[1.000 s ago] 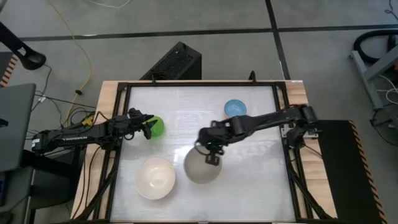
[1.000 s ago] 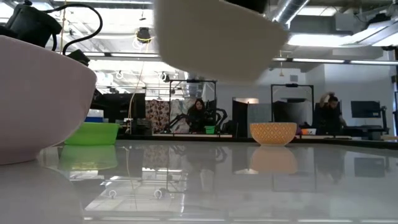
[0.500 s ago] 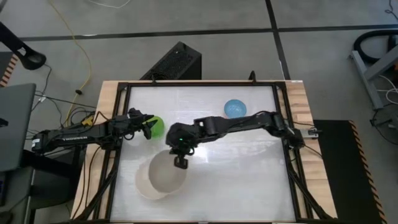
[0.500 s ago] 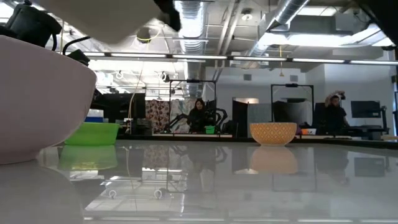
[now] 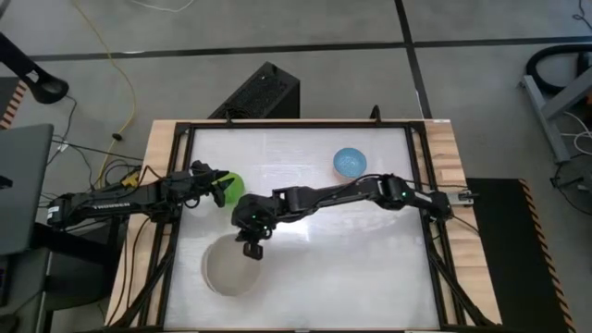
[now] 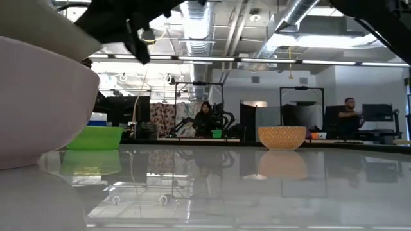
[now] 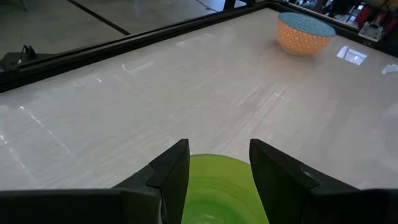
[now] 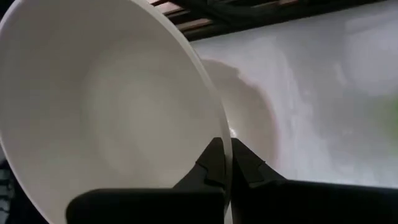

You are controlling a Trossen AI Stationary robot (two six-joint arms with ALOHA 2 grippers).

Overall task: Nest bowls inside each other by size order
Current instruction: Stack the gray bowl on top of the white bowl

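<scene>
My right gripper (image 5: 252,246) reaches across to the near left and is shut on the grey-beige bowl (image 5: 229,270). This bowl hangs over the cream-white bowl (image 6: 38,109) and hides nearly all of it from above. My left gripper (image 5: 220,188) is open at the left edge of the small green bowl (image 5: 235,186). Its fingers stand over that bowl's rim (image 7: 217,180); whether they touch it, I cannot tell. The light blue bowl (image 5: 349,162), with a patterned orange outside (image 6: 281,136), stands on its base at the far right. My right gripper pinches the grey-beige bowl's rim (image 8: 219,124) between its two fingers, one inside the bowl and one outside. The fingers come from the table's far right, slanting down. The bowl hangs tilted from the fingers, its underside (image 6: 38,19) just above the cream-white bowl.
A black frame (image 5: 416,185) edges the white table top. Open surface lies in the middle and near right (image 5: 361,259). A black box (image 5: 264,92) and cables lie on the floor beyond the far edge. People show in the room behind in the low view.
My right gripper has carried the grey-beige bowl toward the table's left, from beside the cream-white bowl to over it. The bowl now covers the cream-white one in the high view. The left arm has kept still.
</scene>
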